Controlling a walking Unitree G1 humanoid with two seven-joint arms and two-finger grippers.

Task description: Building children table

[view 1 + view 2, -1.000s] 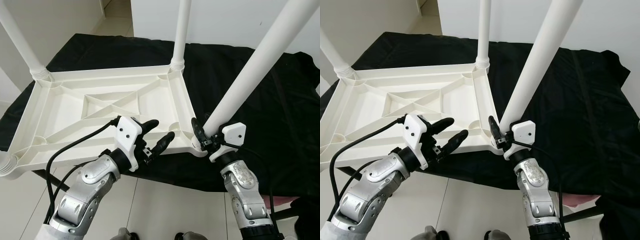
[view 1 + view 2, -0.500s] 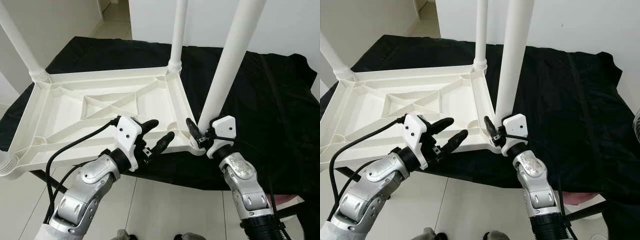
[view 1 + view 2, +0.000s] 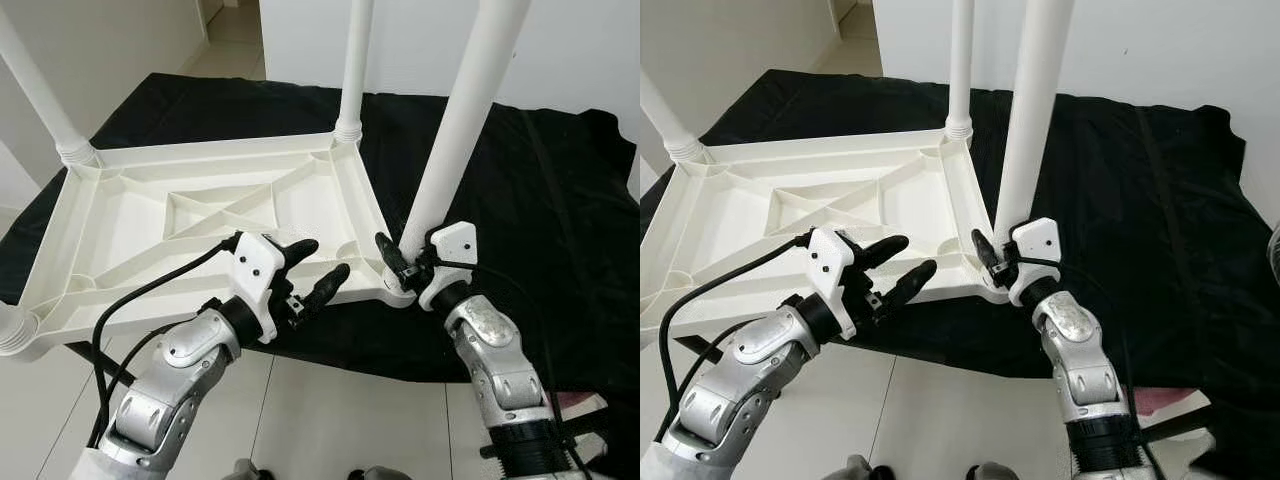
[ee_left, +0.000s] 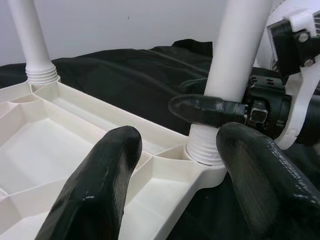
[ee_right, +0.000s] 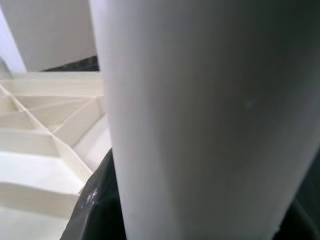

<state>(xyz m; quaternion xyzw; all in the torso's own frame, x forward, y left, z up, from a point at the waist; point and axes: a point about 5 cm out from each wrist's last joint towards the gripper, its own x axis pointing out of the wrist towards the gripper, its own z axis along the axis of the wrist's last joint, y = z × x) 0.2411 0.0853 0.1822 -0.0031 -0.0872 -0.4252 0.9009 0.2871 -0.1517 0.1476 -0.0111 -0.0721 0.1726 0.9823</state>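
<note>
The right gripper [image 3: 405, 262] pinches the upright leg [image 3: 452, 140] just above its near-right socket [image 4: 204, 152]; the left gripper [image 3: 312, 268] hovers spread to its left.

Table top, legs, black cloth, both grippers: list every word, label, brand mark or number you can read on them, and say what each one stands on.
None to read: the upturned white table top, its white legs, the black cloth, the left gripper and the right gripper all show plain surfaces, with no print, sticker or number in any view.
</note>
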